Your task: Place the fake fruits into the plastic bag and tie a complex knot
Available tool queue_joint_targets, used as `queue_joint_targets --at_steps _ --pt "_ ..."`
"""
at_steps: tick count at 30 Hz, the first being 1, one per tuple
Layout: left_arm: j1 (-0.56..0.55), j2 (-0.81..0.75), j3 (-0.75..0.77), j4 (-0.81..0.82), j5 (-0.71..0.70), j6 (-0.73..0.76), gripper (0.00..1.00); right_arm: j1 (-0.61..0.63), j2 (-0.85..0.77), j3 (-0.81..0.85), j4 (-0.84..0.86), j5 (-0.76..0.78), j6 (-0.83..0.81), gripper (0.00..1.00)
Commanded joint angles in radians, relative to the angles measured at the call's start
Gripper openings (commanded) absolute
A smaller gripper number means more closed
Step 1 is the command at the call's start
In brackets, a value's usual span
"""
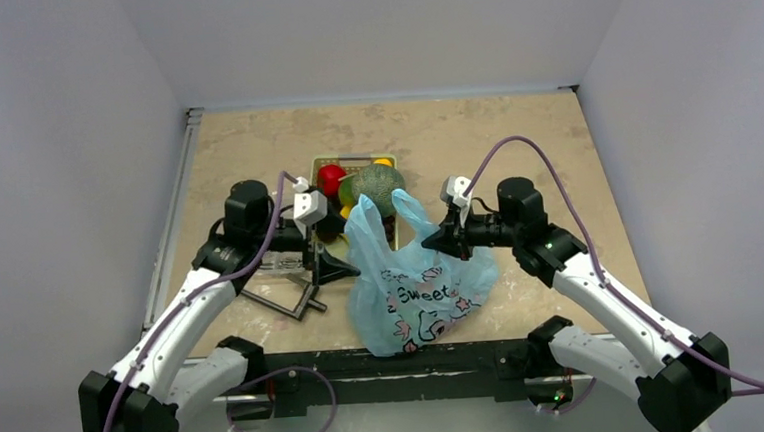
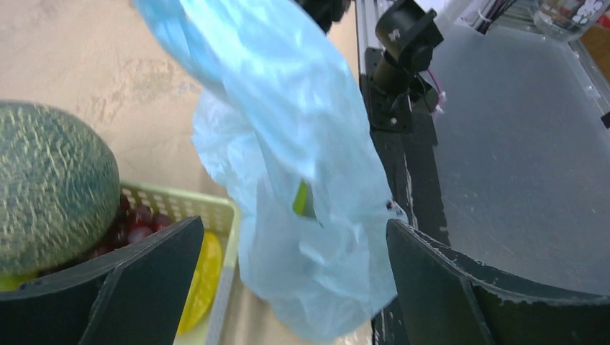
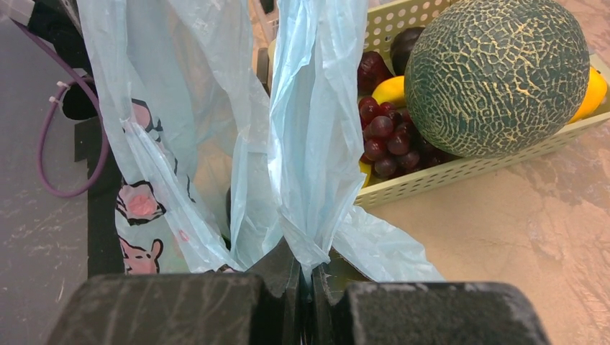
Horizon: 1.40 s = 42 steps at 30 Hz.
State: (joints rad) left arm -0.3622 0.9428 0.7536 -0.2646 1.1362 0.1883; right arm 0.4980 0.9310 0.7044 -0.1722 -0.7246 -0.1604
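Observation:
The light-blue plastic bag (image 1: 418, 289) printed "Sweet" stands at the table's near edge. Its handle loops (image 1: 388, 216) stick up loose, and no knot is in view. My right gripper (image 3: 308, 284) is shut on a bunched strip of the bag (image 3: 316, 129), holding its right side up. My left gripper (image 2: 291, 233) is open with the bag (image 2: 302, 180) hanging between its fingers, untouched. A green piece (image 2: 303, 199) shows inside the bag. Behind it, the netted melon (image 1: 377, 188), red apple (image 1: 331, 179), grapes (image 3: 385, 133) and yellow banana (image 2: 201, 277) lie in the green basket (image 3: 460, 169).
A clear compartment box (image 1: 283, 263) and a dark frame (image 1: 283, 302) lie under the left arm (image 1: 193, 308). The basket sits mid-table just behind the bag. The black base rail (image 1: 387, 361) runs along the near edge, and purple cables (image 1: 545, 166) loop from both arms.

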Motion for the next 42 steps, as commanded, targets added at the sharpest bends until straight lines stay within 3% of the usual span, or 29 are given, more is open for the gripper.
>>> queue_joint_targets --at_steps 1,8,10,12,13,14,17,20,23,28,34,38,42 --pt "-0.09 0.089 -0.01 0.365 -0.084 -0.213 1.0 0.001 0.002 0.036 0.011 -0.016 -0.005 0.0" --pt "-0.149 0.199 -0.064 0.673 -0.16 -0.489 0.99 0.001 -0.013 0.028 -0.006 -0.018 -0.004 0.0" --pt "-0.162 0.218 -0.06 0.726 -0.133 -0.537 0.72 0.0 -0.015 0.027 -0.007 -0.009 0.004 0.0" --pt "-0.164 0.223 -0.044 0.751 -0.097 -0.581 0.29 0.0 -0.013 0.024 0.003 0.003 0.033 0.0" --pt "-0.164 0.221 -0.028 0.741 -0.075 -0.588 0.11 0.0 -0.014 0.016 0.019 0.009 0.064 0.0" --pt "-0.164 0.216 -0.003 0.702 -0.059 -0.572 0.0 0.0 -0.017 0.005 0.042 0.016 0.102 0.0" --pt "-0.154 0.188 0.122 0.329 -0.001 -0.342 0.0 0.025 -0.043 -0.034 0.153 0.096 0.242 0.0" --pt "-0.135 0.169 0.283 -0.17 0.012 0.127 0.0 0.047 -0.019 -0.031 0.193 0.164 0.333 0.0" --pt "-0.124 0.194 0.409 -0.518 -0.016 0.603 0.0 0.048 0.067 0.011 0.192 0.151 0.383 0.0" --pt "-0.191 0.335 0.618 -0.881 -0.076 0.974 0.0 0.048 0.109 0.062 0.162 0.068 0.313 0.0" --pt "-0.315 0.397 0.618 -0.937 -0.217 1.126 0.0 0.048 0.108 0.104 0.07 0.0 0.195 0.0" --pt "-0.349 0.438 0.604 -0.918 -0.264 1.128 0.0 0.049 0.106 0.122 0.033 -0.051 0.14 0.01" --pt "-0.35 0.483 0.624 -0.9 -0.295 1.127 0.0 0.057 0.13 0.162 -0.085 -0.119 0.035 0.22"
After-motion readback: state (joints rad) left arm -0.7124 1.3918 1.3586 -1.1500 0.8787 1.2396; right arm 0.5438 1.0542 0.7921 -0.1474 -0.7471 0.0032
